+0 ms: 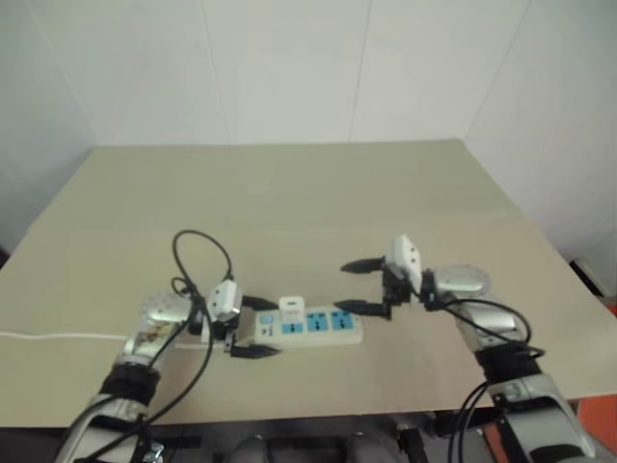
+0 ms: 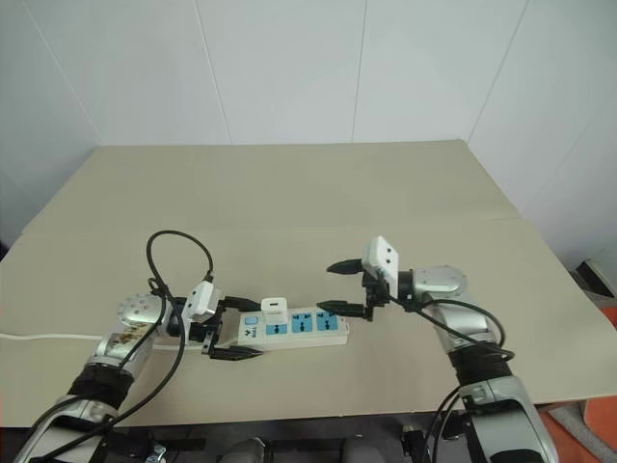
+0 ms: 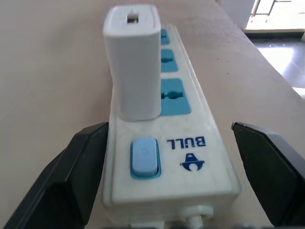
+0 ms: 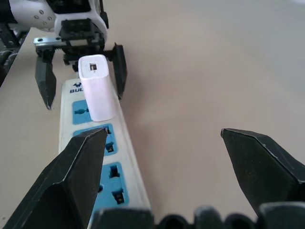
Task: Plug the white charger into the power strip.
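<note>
White charger (image 3: 132,62) stands upright on power strip (image 3: 200,143).

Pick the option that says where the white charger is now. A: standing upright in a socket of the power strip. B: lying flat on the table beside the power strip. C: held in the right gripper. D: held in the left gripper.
A: the white charger stands upright on the power strip, in the socket nearest the switch, with both grippers open and clear of it.

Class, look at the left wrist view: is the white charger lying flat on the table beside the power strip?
No, the white charger stands upright in the power strip.
</note>
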